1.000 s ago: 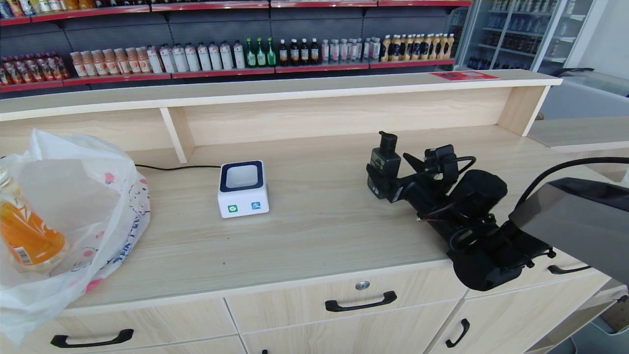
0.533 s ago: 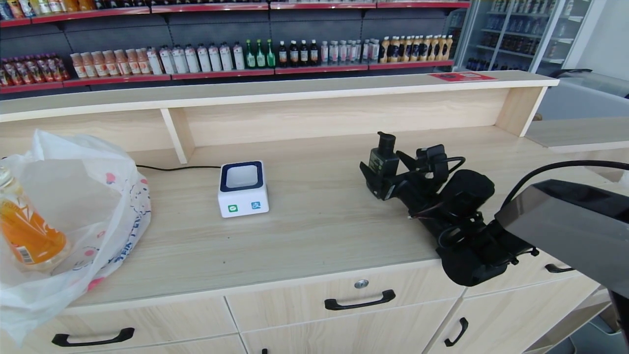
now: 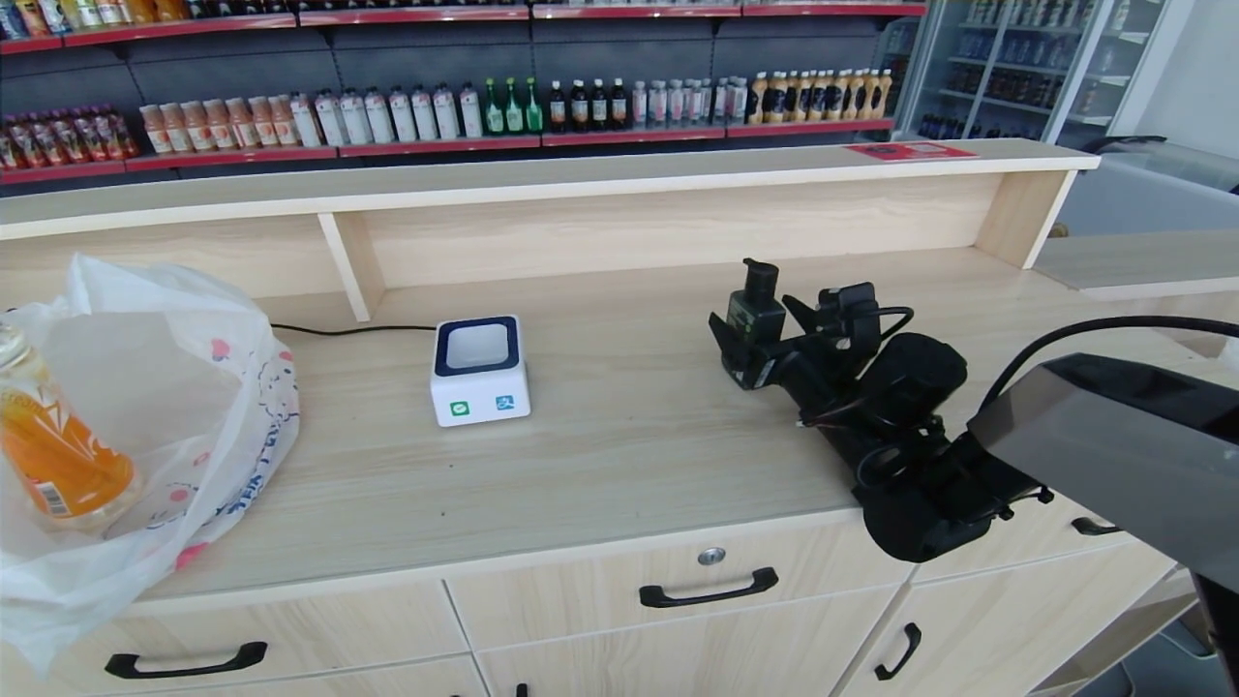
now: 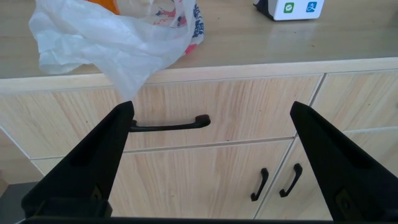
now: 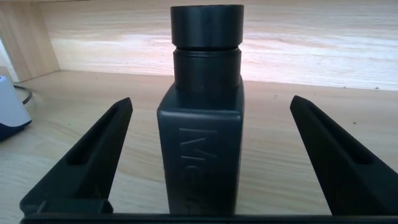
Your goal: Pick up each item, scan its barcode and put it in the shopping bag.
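A black square bottle (image 3: 754, 324) with a round cap stands upright on the wooden counter (image 3: 619, 455), right of centre. My right gripper (image 3: 760, 341) is open, one finger on either side of the bottle (image 5: 202, 149), and neither touches it. The white barcode scanner (image 3: 479, 373) sits mid-counter with its window facing up. At the left end lies the white plastic shopping bag (image 3: 165, 387) with an orange drink bottle (image 3: 53, 455) inside. My left gripper (image 4: 211, 106) hangs open in front of the drawers, below the bag (image 4: 118, 34).
A raised shelf (image 3: 542, 179) with a back wall runs along the far side of the counter. The scanner's cable (image 3: 348, 331) trails left toward the bag. Drawers with black handles (image 3: 709, 592) front the counter. Shelves of drinks (image 3: 503, 106) stand behind.
My right arm has slid a little to the left, bringing its fingers further around the black bottle. The bottle, scanner and bag have stayed where they were.
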Available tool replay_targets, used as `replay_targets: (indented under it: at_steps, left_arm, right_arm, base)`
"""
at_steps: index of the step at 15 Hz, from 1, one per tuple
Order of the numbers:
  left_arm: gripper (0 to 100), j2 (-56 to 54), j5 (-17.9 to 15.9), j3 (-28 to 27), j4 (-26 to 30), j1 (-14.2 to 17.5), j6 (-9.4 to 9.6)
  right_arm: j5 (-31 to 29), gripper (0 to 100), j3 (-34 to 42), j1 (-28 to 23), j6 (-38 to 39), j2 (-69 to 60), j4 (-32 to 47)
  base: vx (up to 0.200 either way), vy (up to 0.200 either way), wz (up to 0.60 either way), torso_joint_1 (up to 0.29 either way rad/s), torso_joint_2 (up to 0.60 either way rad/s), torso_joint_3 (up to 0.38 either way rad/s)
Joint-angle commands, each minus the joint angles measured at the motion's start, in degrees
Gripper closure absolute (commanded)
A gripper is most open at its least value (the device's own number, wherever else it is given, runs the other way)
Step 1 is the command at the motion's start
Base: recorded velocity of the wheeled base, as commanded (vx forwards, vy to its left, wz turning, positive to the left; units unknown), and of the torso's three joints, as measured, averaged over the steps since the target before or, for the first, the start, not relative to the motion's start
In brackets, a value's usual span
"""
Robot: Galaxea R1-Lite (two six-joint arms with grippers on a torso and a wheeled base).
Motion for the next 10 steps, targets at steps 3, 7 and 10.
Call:
replay_targets:
  at_steps: [3,7,10]
  left_arm:
    - [0,0.0,0.0,0.0,0.1,0.0,-0.08]
    - [0,0.0,0.0,0.0,0.1,0.0,-0.16]
    - [0,0.0,0.0,0.0,0.1,0.0,-0.16]
  right_arm:
    - [0.1,0,0.6,0.1,0.9,-1.5,-0.1]
    - [0.5,0,4.4,0.5,3.7,-7.4,3.7]
    - [0.7,0,5.5,0.5,4.7,-10.1,10.8]
  base:
    - [0.0,0.0,0.0,0.0,0.0,0.0]
    - [0.0,0.0,0.0,0.0,0.0,0.0]
    - [0.0,0.0,0.0,0.0,0.0,0.0]
